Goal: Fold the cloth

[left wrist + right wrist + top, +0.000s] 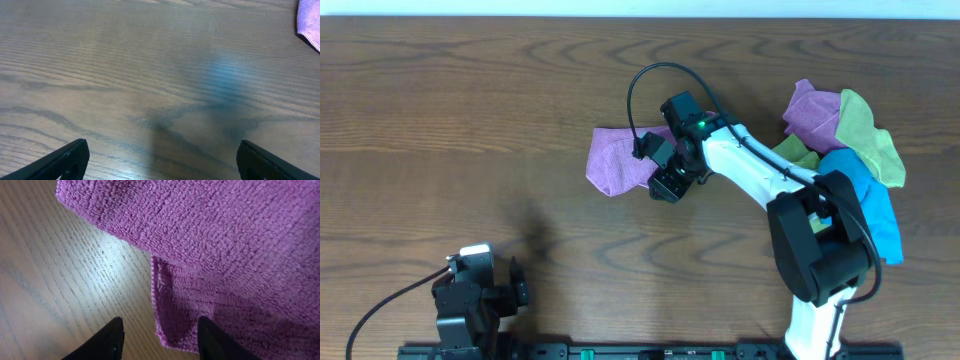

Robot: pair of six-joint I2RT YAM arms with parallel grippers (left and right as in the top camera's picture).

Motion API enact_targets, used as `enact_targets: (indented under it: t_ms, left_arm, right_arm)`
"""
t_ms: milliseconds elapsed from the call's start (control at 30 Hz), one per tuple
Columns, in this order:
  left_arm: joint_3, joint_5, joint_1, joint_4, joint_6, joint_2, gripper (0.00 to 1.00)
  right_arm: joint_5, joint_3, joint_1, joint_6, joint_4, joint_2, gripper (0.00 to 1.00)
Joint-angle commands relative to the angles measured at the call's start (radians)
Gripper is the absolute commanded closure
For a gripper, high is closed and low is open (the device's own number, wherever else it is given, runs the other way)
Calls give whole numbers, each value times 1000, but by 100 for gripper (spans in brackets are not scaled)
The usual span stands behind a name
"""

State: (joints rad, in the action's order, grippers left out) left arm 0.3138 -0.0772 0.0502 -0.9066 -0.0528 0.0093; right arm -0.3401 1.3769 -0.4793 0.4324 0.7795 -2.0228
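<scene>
A purple cloth (615, 160) lies on the table left of centre, partly folded, with its right part under the right arm. My right gripper (665, 187) hovers at the cloth's lower right edge. In the right wrist view the purple cloth (215, 235) fills the upper right, with a lower layer's corner (175, 325) between the open fingers (160, 342). My left gripper (505, 295) is open and empty at the table's front left; its wrist view shows the fingers (160, 160) over bare wood and a bit of the cloth (310, 22) at the top right.
A pile of other cloths lies at the right: purple (812, 112), green (868, 135) and blue (872, 205). A black cable (645, 85) loops above the right wrist. The wooden table (450, 120) extends to the left.
</scene>
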Motion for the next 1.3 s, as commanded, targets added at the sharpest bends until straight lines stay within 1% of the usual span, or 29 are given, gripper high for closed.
enact_targets:
  t_ms: [0, 233, 367, 433, 467, 500, 533, 633, 733, 800, 900, 1067, 1133, 1167, 1200, 1267]
  left_arm:
    - [-16, 0, -5, -28, -7, -5, 5]
    - [-16, 0, -5, -28, -7, -5, 5]
    - [-16, 0, -5, -28, -7, -5, 5]
    - [-16, 0, -5, -28, -7, -5, 5]
    - [-16, 0, -5, -28, -7, -5, 5]
    - [-16, 0, -5, -28, -7, -5, 5]
    - [-16, 0, -5, -28, -7, -5, 5]
    - [-16, 0, -5, -28, -7, -5, 5]
    - [-16, 0, -5, -28, -7, -5, 5]
    - [-16, 0, -5, -28, -7, -5, 5]
    - [-16, 0, -5, -28, -7, -5, 5]
    - [-16, 0, -5, -28, -7, -5, 5]
    - [-16, 0, -5, -28, -7, -5, 5]
    - [-16, 0, -5, -28, -7, -5, 5]
    - [-16, 0, -5, -28, -7, -5, 5]
    - [-16, 0, -5, -28, -7, -5, 5]
  right_arm:
    - [-4, -5, -9, -17, -2, -28, 54]
    - [-4, -5, -27, -17, -6, -29, 61]
    - [-4, -5, -43, -18, -5, -29, 69]
    - [-4, -5, -51, -19, -5, -29, 76]
    - [-3, -5, -53, -21, -5, -29, 83]
    - [-4, -5, -58, -30, -5, -29, 92]
    - [-4, -5, -60, -37, -4, -29, 99]
    - [-10, -5, -77, -64, 9, -29, 99]
    - [-66, -5, -108, -68, 24, -29, 99]
    - [-127, -5, -150, -82, 25, -29, 99]
    - [-165, -5, -217, -105, 24, -29, 99]
    - [-165, -4, -352, -108, 24, -29, 99]
    - [-165, 0, -381, -108, 21, -29, 98]
    - [-165, 5, -393, -112, 20, -29, 94]
    - [-164, 15, -401, -115, 21, -29, 87]
    - [-164, 48, -406, -116, 21, -29, 65]
